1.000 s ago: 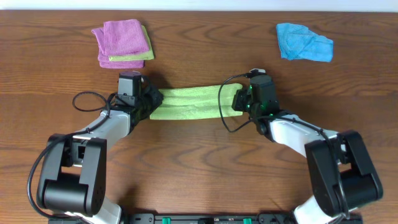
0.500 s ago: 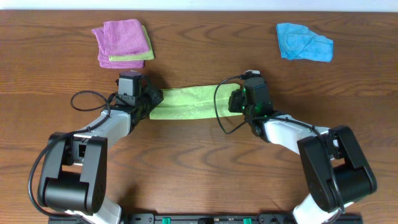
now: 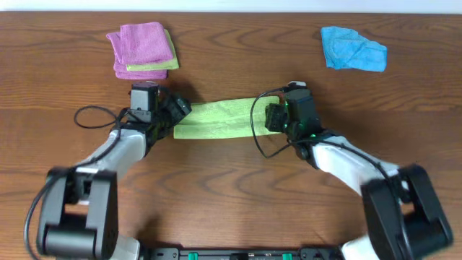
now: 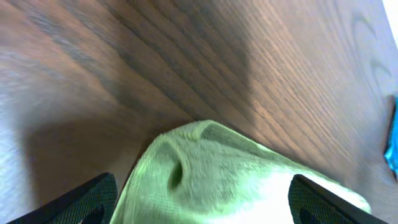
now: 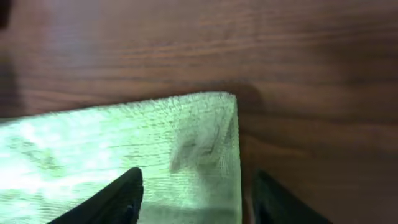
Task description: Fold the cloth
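Observation:
The green cloth [image 3: 220, 119] lies flat on the wooden table as a long folded strip between my two arms. My left gripper [image 3: 175, 113] stands at its left end. In the left wrist view that gripper [image 4: 202, 210] is open wide, its dark fingers [image 4: 81, 200] well apart, with the cloth's [image 4: 211, 171] rumpled end lying loose between them. My right gripper [image 3: 269, 117] is at the strip's right end. In the right wrist view it [image 5: 196, 202] is open, one finger [image 5: 112, 198] over the cloth [image 5: 124, 149] and the other over bare wood beside the cloth's corner.
A stack of pink cloths with a yellow-green one between them [image 3: 143, 49] sits at the back left. A crumpled blue cloth [image 3: 352, 49] lies at the back right. Black cables loop beside each wrist.
Both grippers have opened and let go of the green cloth's ends. The left arm has drawn back slightly to the left. The cloth stays folded.

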